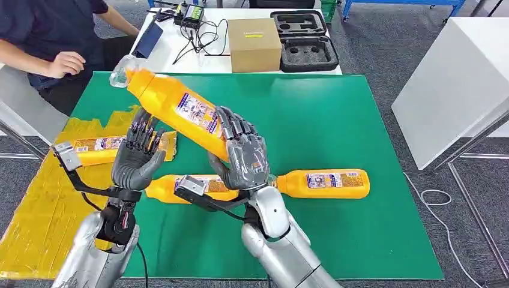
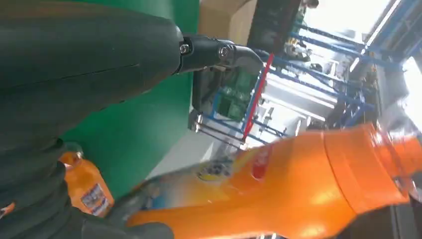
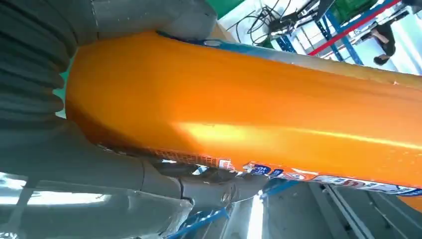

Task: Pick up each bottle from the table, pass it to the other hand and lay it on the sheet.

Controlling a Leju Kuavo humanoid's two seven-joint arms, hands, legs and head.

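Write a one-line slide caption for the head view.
Right hand holds an orange bottle tilted above the green mat, left hand open beside it; another bottle lies on the yellow sheet.

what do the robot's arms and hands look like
Both arms are glossy silver with rounded shells and dark joints at the wrists. The left hand and right hand are dark grey with many jointed fingers; small coloured bits show between the finger links. A black bracket juts from each wrist, carrying a small grey box. A thin black cable runs down beside the left arm.
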